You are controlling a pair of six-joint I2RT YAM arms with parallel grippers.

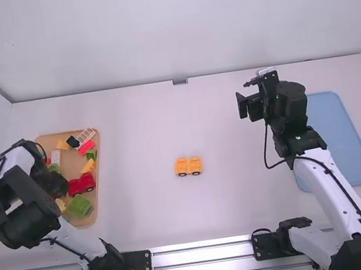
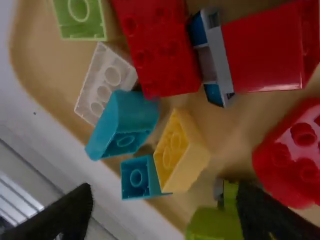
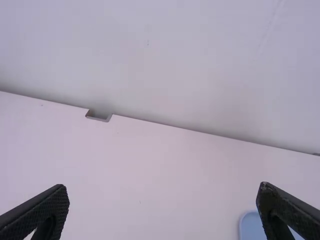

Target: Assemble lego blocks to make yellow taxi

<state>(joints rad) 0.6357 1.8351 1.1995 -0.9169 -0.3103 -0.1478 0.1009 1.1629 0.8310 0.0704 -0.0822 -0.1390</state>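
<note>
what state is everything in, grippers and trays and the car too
left gripper: open, over the wooden tray
right gripper: open, nothing between its fingers
yellow car piece: on its wheels, mid-table
wooden tray: holding loose mixed blocks
long red block: studs up
pale green block: hollow underside showing
blue tray: flat on the table

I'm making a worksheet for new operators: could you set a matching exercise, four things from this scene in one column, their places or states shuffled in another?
Things:
1. Yellow wheeled block
2. Blue tray
3. Tan tray
4. Left gripper

Places or states:
A. Open, above coloured blocks
B. Middle of the white table
C. Left side, loaded with blocks
D. Right side, partly hidden by the right arm

Pairs: 1-B; 2-D; 3-C; 4-A
</note>
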